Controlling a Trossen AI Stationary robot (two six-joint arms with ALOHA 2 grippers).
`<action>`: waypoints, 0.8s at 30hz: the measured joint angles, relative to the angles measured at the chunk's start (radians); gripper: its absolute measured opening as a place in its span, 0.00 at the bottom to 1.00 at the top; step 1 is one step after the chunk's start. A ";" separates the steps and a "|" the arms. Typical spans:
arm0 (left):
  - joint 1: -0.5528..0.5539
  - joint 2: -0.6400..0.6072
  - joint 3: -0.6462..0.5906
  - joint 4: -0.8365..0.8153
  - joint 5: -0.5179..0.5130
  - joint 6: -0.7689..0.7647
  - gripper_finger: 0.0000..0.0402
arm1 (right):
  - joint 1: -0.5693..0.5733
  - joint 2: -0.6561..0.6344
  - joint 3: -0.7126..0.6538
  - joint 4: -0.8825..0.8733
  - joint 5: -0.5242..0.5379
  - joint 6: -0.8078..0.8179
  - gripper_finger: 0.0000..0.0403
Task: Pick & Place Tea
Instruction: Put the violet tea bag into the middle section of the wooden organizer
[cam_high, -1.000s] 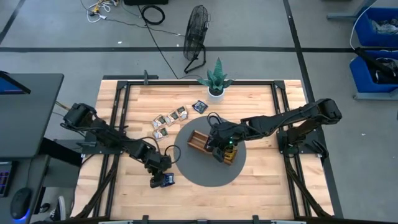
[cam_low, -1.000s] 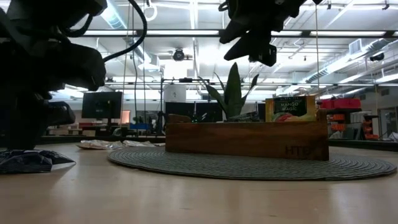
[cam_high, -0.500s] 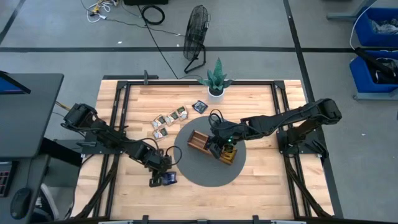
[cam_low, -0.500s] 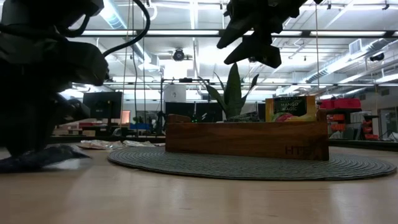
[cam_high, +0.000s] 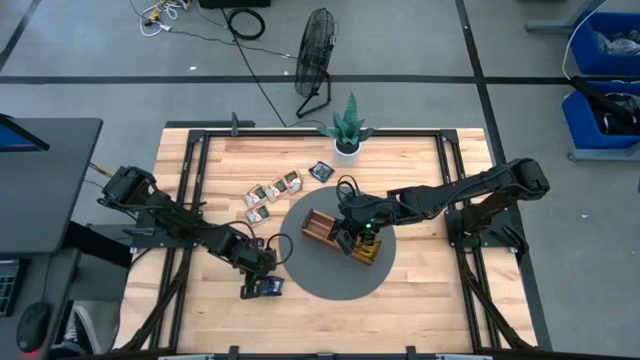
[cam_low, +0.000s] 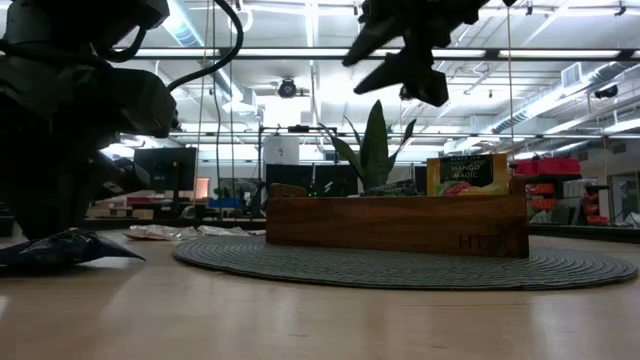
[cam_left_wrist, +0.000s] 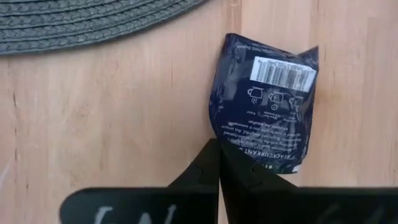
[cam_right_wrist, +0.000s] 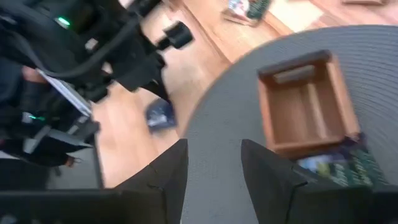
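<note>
Left hand (cam_high: 258, 288) down at the counter's near edge, just off the round grey mat (cam_high: 335, 285), fingers clenched on the edge of a dark navy sachet (cam_left_wrist: 264, 102). Left wrist view: fingertips (cam_left_wrist: 219, 163) pinched together on sachet's lower edge, barcode side up, packet crumpled, lying on bare wood beside the mat rim (cam_left_wrist: 93, 25). Low view: same sachet (cam_low: 62, 249) sits rumpled on the counter (cam_low: 300, 320) under the left arm, one edge lifted a bit.

Farther in, wooden tray (cam_high: 340, 235) lies on the mat. Low view shows a yellow-orange sachet (cam_low: 467, 174) standing upright in the tray's end compartment (cam_low: 400, 225). Right hand (cam_high: 350, 238) hovers above the tray, not touching; fingers (cam_right_wrist: 163, 177) spread apart, nothing between them. Right wrist view: tray compartment (cam_right_wrist: 305, 106) empty, a sachet (cam_right_wrist: 342, 163) at the tray's end, the navy packet (cam_right_wrist: 159, 116) visible off the mat by the left arm.

Beyond the mat, loose sachets (cam_high: 275, 190) scattered on the wood toward the far-left part of the counter, one dark one (cam_high: 320, 171) nearest the potted plant (cam_high: 347, 128) at the far edge. Fan (cam_high: 315, 60) on the floor behind the counter.
</note>
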 joint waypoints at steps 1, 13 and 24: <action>0.000 -0.007 -0.001 0.002 -0.003 0.004 0.01 | 0.000 0.000 0.000 0.018 -0.006 0.004 0.39; 0.001 -0.149 -0.001 0.003 -0.041 -0.024 0.00 | 0.000 0.000 0.000 0.143 -0.118 0.085 0.39; 0.008 -0.313 0.001 0.020 -0.088 -0.062 0.00 | 0.014 0.000 0.000 0.153 -0.126 0.088 0.39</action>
